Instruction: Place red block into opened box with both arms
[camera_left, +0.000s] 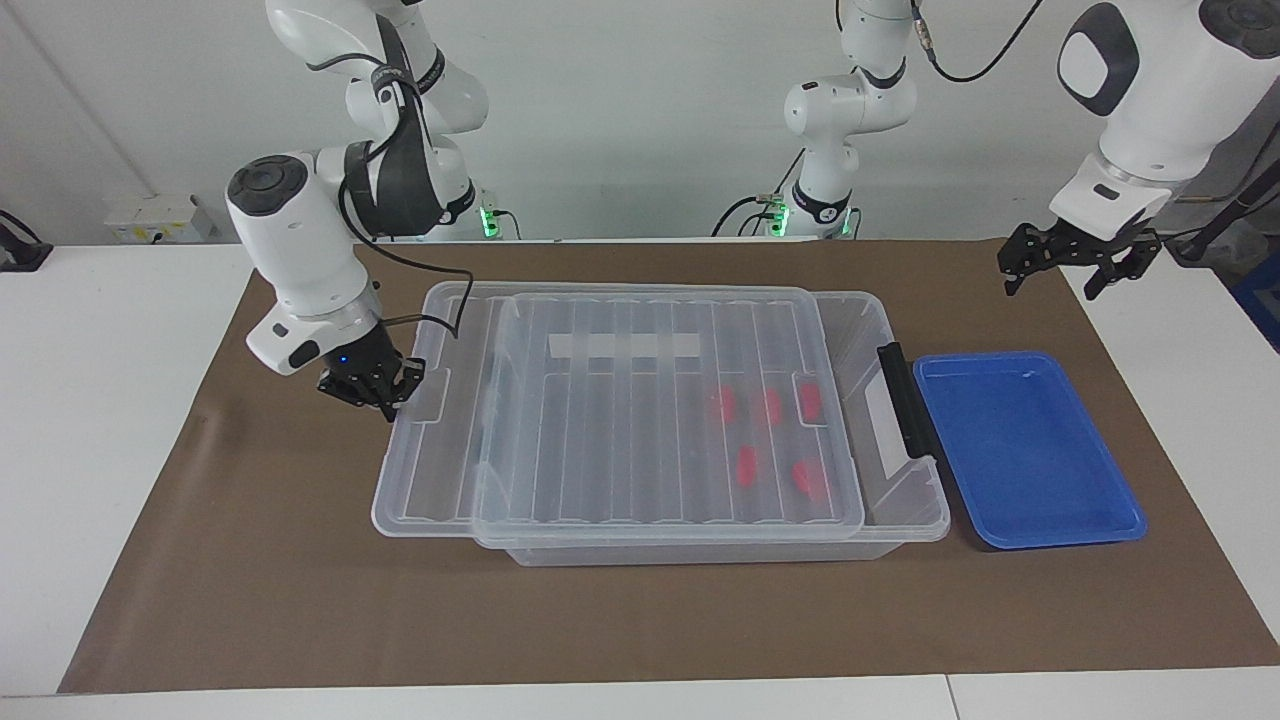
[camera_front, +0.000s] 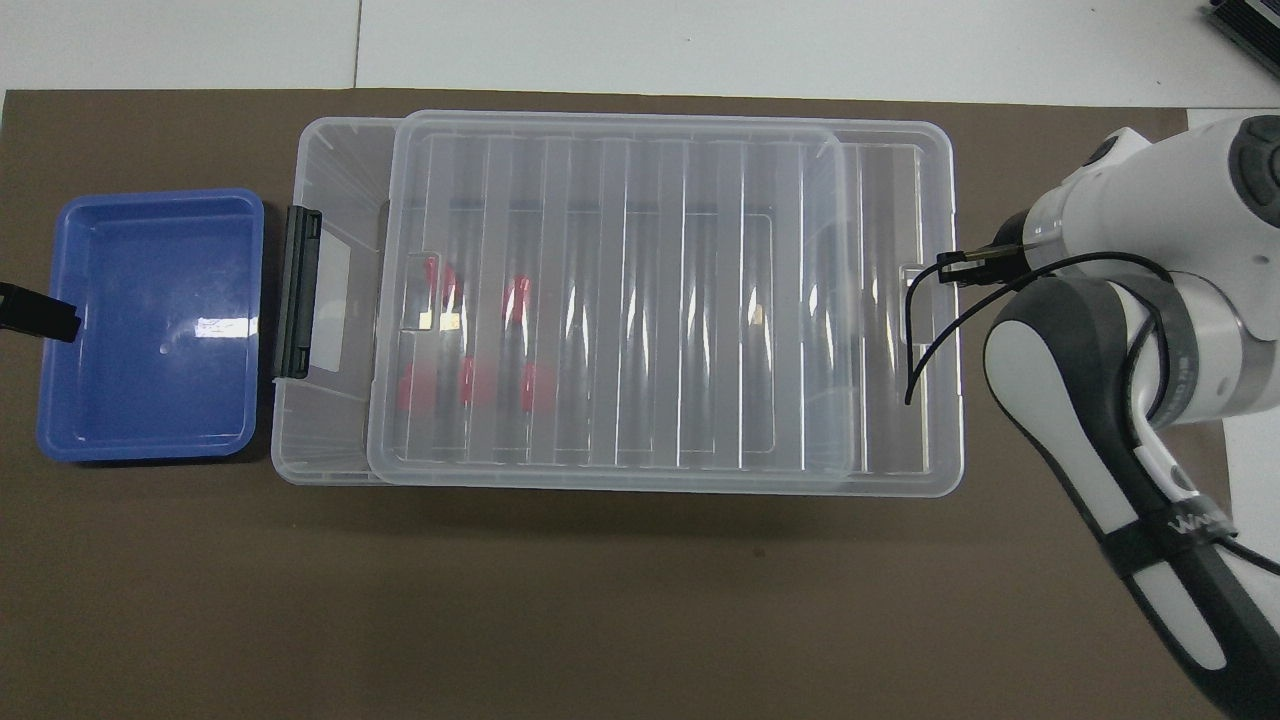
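Several red blocks (camera_left: 745, 462) (camera_front: 470, 382) lie on the floor of the clear box (camera_left: 905, 500) (camera_front: 325, 450) and show only dimly through its ribbed lid (camera_left: 620, 420) (camera_front: 620, 300). The lid lies over most of the box. It overhangs the rim at the right arm's end and leaves a strip bare by the dark handle (camera_left: 905, 400) (camera_front: 297, 290). My right gripper (camera_left: 375, 385) (camera_front: 965, 268) is shut on the tab at the lid's overhanging end. My left gripper (camera_left: 1075, 262) (camera_front: 40, 312) hangs open in the air over the mat's edge, beside the blue tray, holding nothing.
A shallow blue tray (camera_left: 1030, 450) (camera_front: 150, 325) sits beside the box's handle end, toward the left arm's end of the table. A brown mat (camera_left: 640, 620) (camera_front: 640, 600) lies under both, with white table around it.
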